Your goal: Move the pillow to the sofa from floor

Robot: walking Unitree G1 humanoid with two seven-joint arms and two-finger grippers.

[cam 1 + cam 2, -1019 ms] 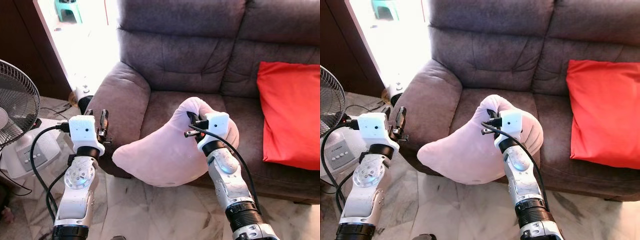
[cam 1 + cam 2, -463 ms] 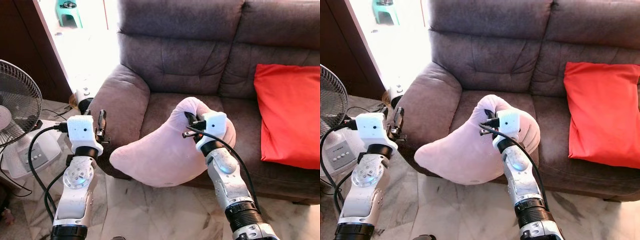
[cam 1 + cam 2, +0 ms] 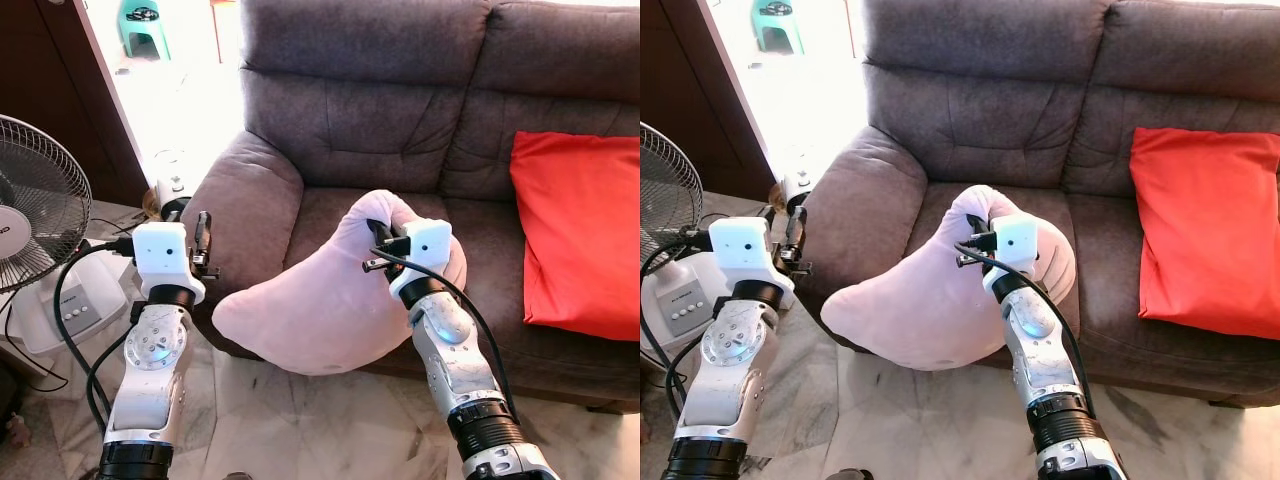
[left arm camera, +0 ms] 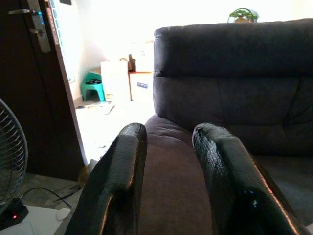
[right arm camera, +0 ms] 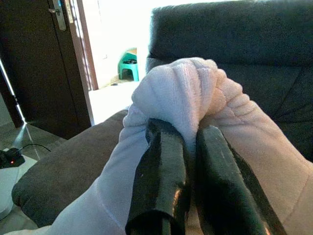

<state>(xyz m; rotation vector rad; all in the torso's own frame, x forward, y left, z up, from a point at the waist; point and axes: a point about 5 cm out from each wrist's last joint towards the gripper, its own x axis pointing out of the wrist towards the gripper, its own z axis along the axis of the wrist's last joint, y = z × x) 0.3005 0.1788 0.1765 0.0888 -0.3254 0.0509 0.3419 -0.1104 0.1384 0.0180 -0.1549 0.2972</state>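
Pinching only a fold of the soft pale-pink plush pillow [image 3: 320, 310] mid-frame, my right fingers [image 5: 166, 166] risk slippage; left fingers [image 4: 122, 181] released.

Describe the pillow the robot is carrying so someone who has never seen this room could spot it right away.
Find the brown sofa. At the front edge of its seat hangs the pale pink pillow, one corner bunched between the fingers of the right gripper. Unlike the flat red cushion leaning against the backrest, it is pink, plush and held up.
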